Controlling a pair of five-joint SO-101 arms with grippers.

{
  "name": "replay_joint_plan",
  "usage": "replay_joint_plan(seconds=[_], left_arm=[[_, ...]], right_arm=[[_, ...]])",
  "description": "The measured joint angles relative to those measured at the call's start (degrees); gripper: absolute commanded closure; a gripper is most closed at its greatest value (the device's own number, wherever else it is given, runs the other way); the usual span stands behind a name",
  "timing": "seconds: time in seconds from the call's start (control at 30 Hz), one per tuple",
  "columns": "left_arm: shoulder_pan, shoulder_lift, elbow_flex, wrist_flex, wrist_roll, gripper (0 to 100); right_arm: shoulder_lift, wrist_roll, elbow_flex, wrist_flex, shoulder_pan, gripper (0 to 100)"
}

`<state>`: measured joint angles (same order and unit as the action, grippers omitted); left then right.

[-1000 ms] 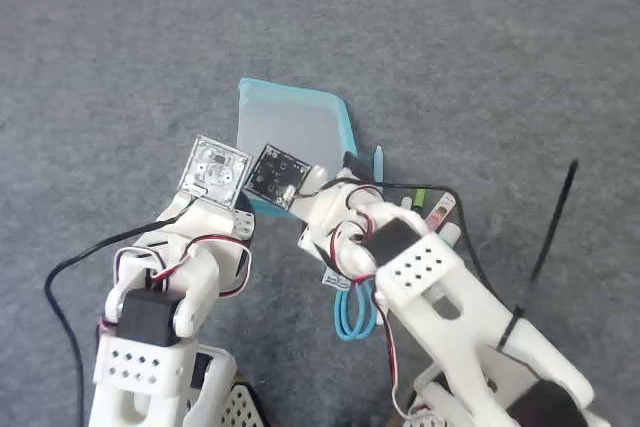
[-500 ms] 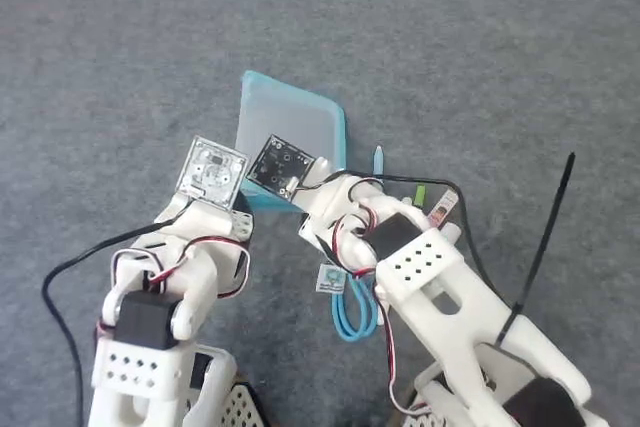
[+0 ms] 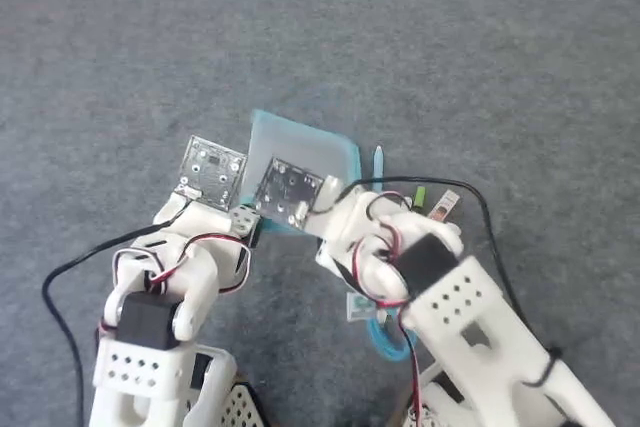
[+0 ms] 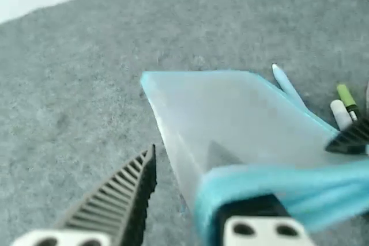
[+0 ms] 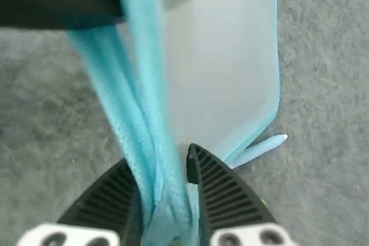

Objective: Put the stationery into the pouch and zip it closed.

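On the fuzzy grey bench [image 3: 500, 67], the frosted, turquoise-edged pouch [image 3: 300, 142] lies tilted. The right gripper [image 5: 164, 159] has its ridged jaws clenched on the woven zipper band [image 5: 144, 84]; the left gripper [image 4: 190, 188] has its jaws released. The right arm has drawn back, turning the pouch.

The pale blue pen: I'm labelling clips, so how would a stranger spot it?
On the grey table, find the frosted pouch with blue trim. The pen lies nearest its edge, slim and pale blue, unlike the green marker farther out.
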<state>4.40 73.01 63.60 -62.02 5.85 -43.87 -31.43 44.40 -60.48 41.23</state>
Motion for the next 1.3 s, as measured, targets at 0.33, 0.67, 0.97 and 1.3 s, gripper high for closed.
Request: replay_joint_plan(seconds=[0.33,0.67,0.97,1.3], left_arm=[[0.35,0.0,6.33,5.54,2.37,99],[-4.13,-0.7,11.34,15.82,-5.54,99],[-11.69,-0.7,11.78,17.67,-10.99,99],[-14.77,-0.7,11.78,17.67,-12.75,99]], right_arm=[[-3.34,-2.2,0.0,-2.9,0.44,98.0],[-4.66,5.89,-0.18,-9.76,0.79,68.0],[-4.75,5.63,-0.09,-15.3,-0.97,68.0],[-4.75,7.03,2.29,-12.4,-20.04,68.1]])
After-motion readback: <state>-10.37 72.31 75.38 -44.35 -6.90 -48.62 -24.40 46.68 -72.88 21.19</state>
